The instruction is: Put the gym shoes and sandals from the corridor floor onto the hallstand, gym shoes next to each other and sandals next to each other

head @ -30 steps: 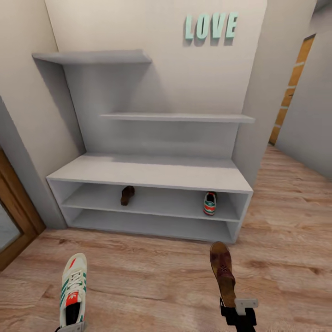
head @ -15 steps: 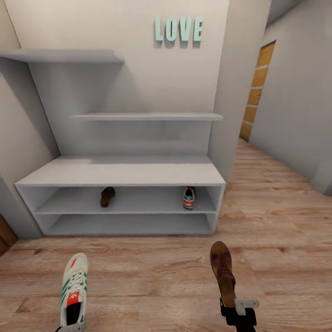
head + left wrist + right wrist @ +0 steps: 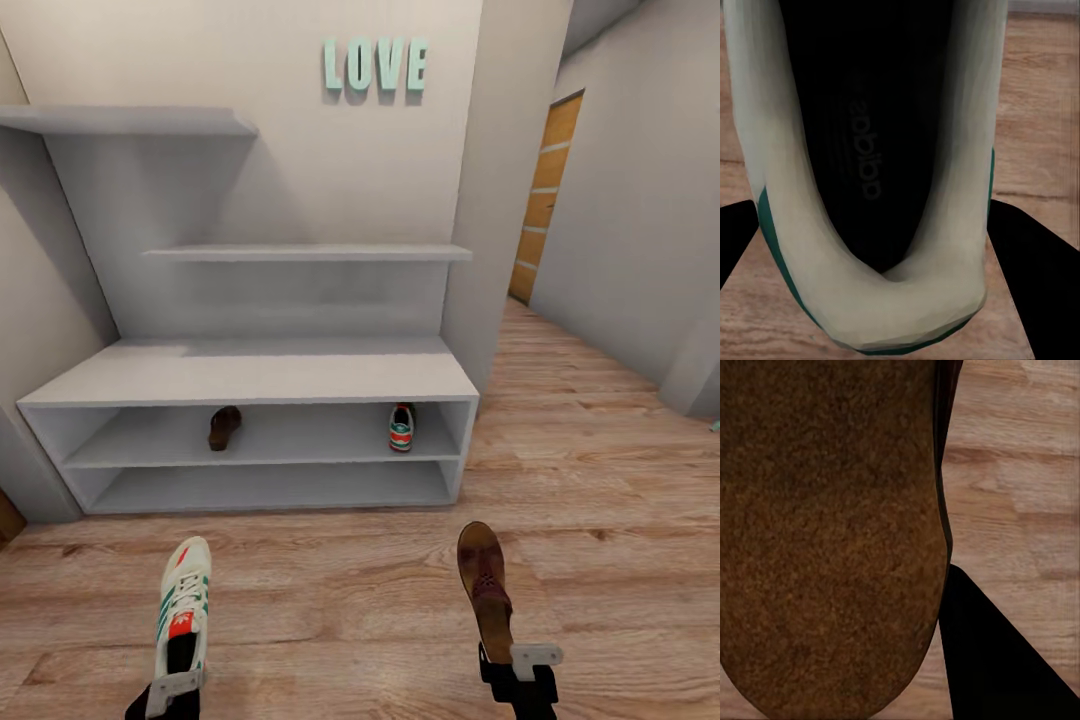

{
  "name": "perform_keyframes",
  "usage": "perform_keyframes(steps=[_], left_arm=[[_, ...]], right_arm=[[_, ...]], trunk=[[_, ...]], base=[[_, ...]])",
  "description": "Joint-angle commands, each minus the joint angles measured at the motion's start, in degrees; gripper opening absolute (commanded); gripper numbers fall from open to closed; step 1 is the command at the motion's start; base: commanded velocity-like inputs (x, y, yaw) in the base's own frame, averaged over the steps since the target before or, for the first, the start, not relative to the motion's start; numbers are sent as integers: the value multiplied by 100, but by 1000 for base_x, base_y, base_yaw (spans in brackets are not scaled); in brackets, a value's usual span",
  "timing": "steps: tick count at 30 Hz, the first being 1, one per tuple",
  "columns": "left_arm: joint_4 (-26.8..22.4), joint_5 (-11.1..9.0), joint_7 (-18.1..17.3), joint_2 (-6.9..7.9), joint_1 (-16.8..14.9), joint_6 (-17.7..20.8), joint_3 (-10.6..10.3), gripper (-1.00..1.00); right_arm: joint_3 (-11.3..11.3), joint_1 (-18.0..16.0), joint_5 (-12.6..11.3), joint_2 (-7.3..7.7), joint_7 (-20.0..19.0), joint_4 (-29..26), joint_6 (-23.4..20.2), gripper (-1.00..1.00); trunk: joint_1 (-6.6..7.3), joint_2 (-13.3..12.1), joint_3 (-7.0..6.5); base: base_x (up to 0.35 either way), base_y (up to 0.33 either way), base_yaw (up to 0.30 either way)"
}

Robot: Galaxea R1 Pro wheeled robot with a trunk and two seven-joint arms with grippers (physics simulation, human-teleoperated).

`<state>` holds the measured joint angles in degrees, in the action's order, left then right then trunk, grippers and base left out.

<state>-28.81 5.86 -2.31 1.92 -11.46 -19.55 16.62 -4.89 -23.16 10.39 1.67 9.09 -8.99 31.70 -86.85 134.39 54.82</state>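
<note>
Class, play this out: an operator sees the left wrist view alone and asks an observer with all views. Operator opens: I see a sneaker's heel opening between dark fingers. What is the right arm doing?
Observer: The right gripper holds a brown sandal by its heel.
Operator: Anything on the rack?
Observer: The hallstand has a sandal on its shelf and a sneaker on its shelf, far apart.
Operator: And my sneaker?
Observer: The held sneaker points toward the rack, above the floor.
</note>
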Motion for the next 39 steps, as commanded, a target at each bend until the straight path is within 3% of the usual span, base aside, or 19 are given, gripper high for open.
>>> perform_keyframes(steps=[1, 7, 10, 12, 15, 17, 20, 24, 25, 39], left_arm=[[2, 55, -25, -6, -137, 272, -13, -100], [-48, 50, -31, -15, -799, 1621, -296, -100], [-56, 46, -34, -21, -1176, 2290, -546, -100], [-57, 43, -37, -22, -1313, 2526, -638, -100], [-44, 33, -45, -29, -1653, 3019, -765, -100], [-15, 26, -48, -32, -1905, 3319, -802, -100], [9, 20, -49, -53, -2113, 3531, -817, -100], [23, 20, -48, -102, -2324, 3696, -824, -100], [31, 20, -43, -138, -2504, 3831, -826, -100], [-53, 35, -33, -221, -2706, 3988, -854, -100]], right_arm=[[-45, -4, 45, 21, 0, 5, 15, -100], [-52, -4, 41, 88, 4, 2, 12, -100], [-58, -4, 30, 252, 4, 2, 12, -100], [-80, -2, 21, 339, 4, 2, 12, -100], [-350, -3, 11, 532, 5, 0, 12, -100], [-774, -4, 16, 622, -12, -9, 12, -100], [-1125, -3, 25, 686, -35, -13, 9, -100], [-1304, -3, 30, 721, -50, -15, 10, -100], [-1363, -4, 39, 734, -55, -15, 9, -100], [-1376, -4, 50, 703, -57, -7, 5, -100]], trunk=[[1, 2, 5], [1, 2, 5], [1, 2, 5], [1, 2, 5], [1, 2, 5], [1, 2, 5], [1, 2, 5], [1, 2, 5], [1, 2, 5], [1, 2, 5]], base=[[0, 0, 0], [0, 0, 0], [0, 0, 0], [0, 0, 0], [0, 0, 0], [0, 0, 0], [0, 0, 0], [0, 0, 0], [0, 0, 0], [0, 0, -7]])
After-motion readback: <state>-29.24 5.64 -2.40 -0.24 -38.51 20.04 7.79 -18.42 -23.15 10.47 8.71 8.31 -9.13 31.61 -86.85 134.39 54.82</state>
